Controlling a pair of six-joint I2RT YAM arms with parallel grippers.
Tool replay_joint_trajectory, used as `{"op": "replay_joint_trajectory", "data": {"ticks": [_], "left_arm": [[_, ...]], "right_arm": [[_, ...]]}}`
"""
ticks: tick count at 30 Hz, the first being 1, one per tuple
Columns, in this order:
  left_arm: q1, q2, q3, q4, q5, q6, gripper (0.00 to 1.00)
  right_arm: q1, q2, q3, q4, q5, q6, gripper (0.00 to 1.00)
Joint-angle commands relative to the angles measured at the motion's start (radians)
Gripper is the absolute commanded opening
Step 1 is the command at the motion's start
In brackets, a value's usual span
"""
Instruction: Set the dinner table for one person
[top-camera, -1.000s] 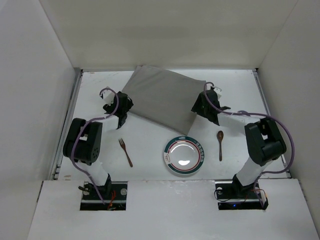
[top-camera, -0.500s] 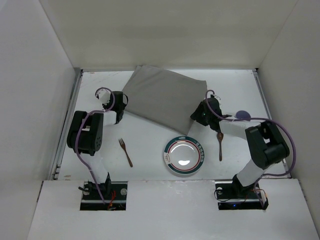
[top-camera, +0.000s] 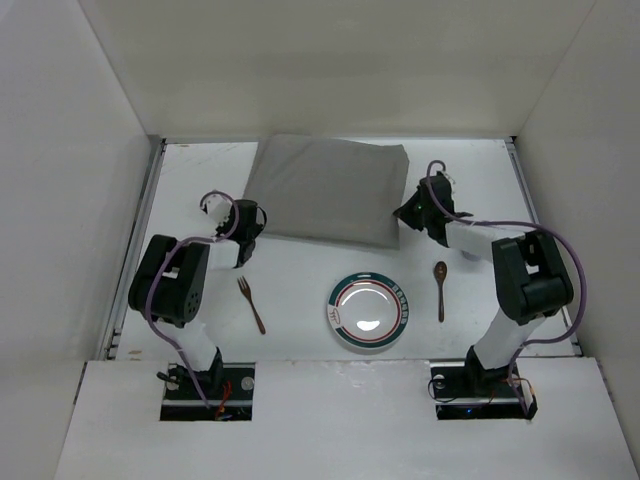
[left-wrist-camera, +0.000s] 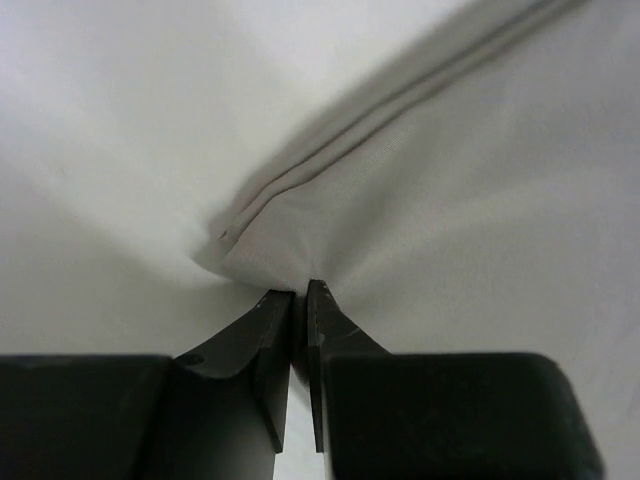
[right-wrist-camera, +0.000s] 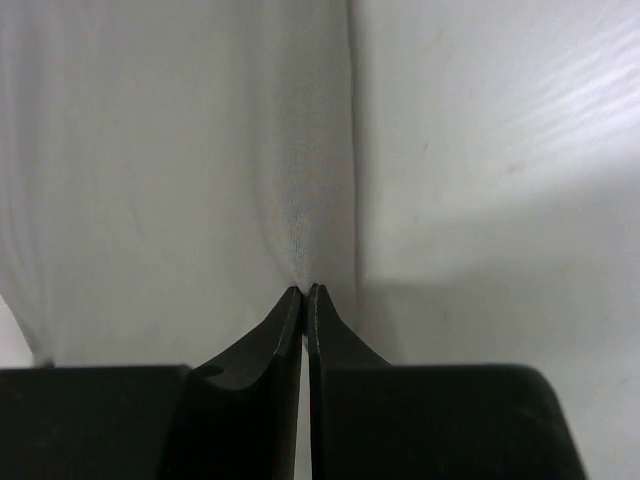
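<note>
The grey cloth lies flat at the back of the white dinner table, its edges square to the back wall. My left gripper is shut on the cloth's near left corner; in the left wrist view the left gripper pinches a pulled-up fold of cloth. My right gripper is shut on the cloth's near right corner. In the right wrist view, the right gripper holds cloth just inside its right edge.
A white plate with a red and green rim sits in front of the cloth, near the middle. A brown fork lies to its left and a brown spoon to its right. Metal rails and white walls border the table.
Both grippers have closed on the cloth's near corners. The cloth has turned from skewed to square with the back wall, and both arms have shifted with it.
</note>
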Motion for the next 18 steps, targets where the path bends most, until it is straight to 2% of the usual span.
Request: {"op": "replay_joint_trajectory", "data": {"ticks": [1,7,13,18], "left_arm": [[-0.076,-0.102,-0.07,-0.038,-0.001,0.003,0.06],[-0.169,-0.241,-0.181,-0.075,-0.007,-0.005,0.06],[-0.224,-0.395,-0.268,-0.192,-0.062,0.001,0.06],[-0.258,-0.464,-0.313,-0.258,-0.068,-0.009,0.07]], "right_arm": [[-0.059,0.012,0.067,-0.002,0.051,-0.026,0.08],[-0.113,-0.014,0.036,-0.04,0.083,-0.067,0.08],[-0.101,-0.091,-0.076,-0.031,0.068,-0.063,0.07],[-0.081,-0.16,-0.149,-0.04,0.082,-0.063,0.06]]}}
